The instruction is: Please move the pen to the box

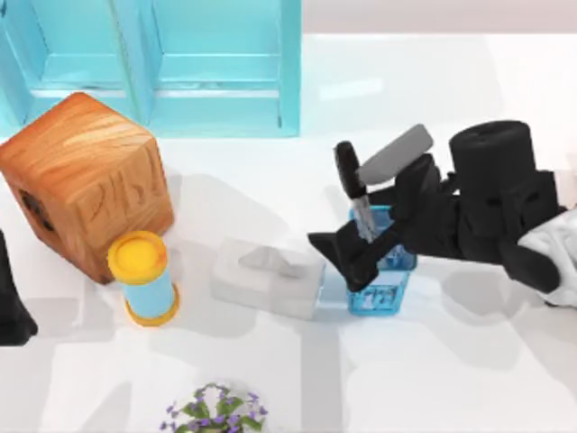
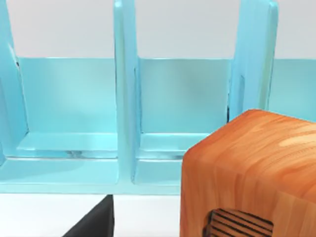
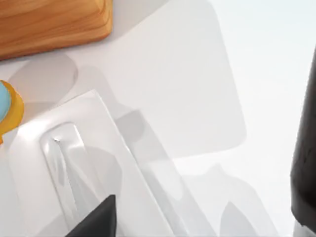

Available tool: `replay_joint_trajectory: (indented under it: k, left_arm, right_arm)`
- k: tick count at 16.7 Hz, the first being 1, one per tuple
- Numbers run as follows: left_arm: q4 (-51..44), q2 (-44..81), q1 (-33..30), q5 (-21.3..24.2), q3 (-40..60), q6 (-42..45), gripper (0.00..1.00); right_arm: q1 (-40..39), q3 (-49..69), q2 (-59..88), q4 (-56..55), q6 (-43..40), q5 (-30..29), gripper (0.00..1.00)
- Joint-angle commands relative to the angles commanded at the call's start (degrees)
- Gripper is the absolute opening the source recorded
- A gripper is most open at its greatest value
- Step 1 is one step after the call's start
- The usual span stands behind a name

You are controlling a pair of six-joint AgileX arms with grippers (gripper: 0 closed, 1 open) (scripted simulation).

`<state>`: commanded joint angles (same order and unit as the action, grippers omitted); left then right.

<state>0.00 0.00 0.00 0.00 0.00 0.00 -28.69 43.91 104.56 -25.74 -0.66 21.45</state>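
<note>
The pen (image 1: 348,171) has a glossy black cap and a light grey barrel. It leans upright with its lower end down in the blue mesh basket (image 1: 388,293), right of the table's centre. My right gripper (image 1: 341,260) reaches in from the right over the basket's left side, open, its two fingers spread just below and left of the barrel. In the right wrist view the black cap (image 3: 303,148) looms close, apart from the one fingertip (image 3: 98,219) that shows. The white tissue box (image 1: 268,278) (image 3: 74,163) lies just left of the basket. My left gripper (image 1: 13,311) is parked at the left edge, open.
A wooden radio-like block (image 1: 86,180) (image 2: 252,168) stands at the left. A yellow-capped blue cylinder (image 1: 142,275) is between it and the tissue box. A turquoise shelf (image 1: 180,63) (image 2: 123,123) stands at the back left. Purple flowers (image 1: 215,410) sit at the front edge. A flat grey piece (image 1: 397,153) rises beside the pen.
</note>
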Motion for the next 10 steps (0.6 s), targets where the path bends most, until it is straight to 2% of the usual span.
replay_joint_trajectory:
  k: [5,10]
  left_arm:
    - [0.0,0.0,0.0,0.0,0.0,0.0,1.0]
    - [0.0,0.0,0.0,0.0,0.0,0.0,1.0]
  right_arm:
    - [1.18,1.21,-1.16,2.2,-0.76,1.5,0.0]
    - [9.13,6.43,-6.83,17.72,-7.05,8.77,0.0]
